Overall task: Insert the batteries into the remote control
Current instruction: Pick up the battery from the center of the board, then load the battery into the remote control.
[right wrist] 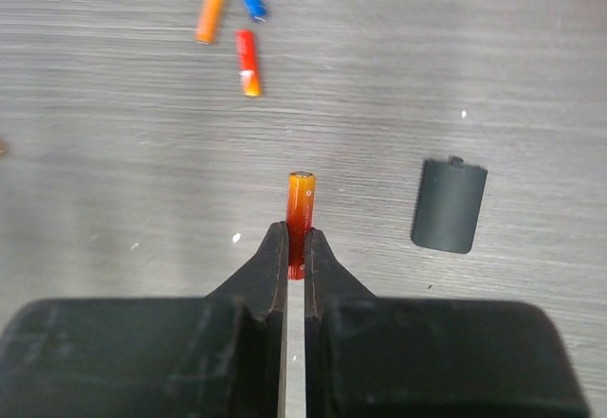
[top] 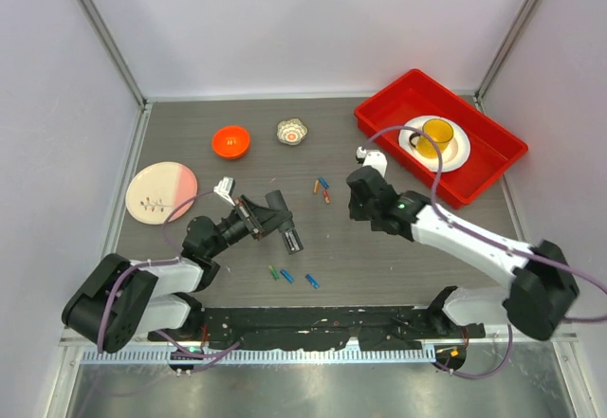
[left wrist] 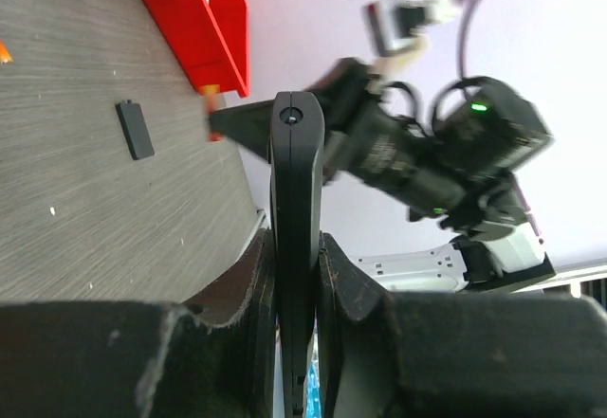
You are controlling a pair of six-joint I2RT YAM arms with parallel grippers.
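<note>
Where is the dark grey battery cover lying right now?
In the right wrist view, the battery cover lies flat on the table, to the picture's right of the orange battery clamped in the right gripper, apart from it.

No print is legible; any on the batteries (right wrist: 248, 63) seems blurred.

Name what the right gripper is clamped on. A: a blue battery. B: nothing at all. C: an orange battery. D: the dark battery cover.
C: in the right wrist view the right gripper has its jaws closed on an orange battery that sticks out past the fingertips, while the battery cover lies apart, off to one side.
</note>
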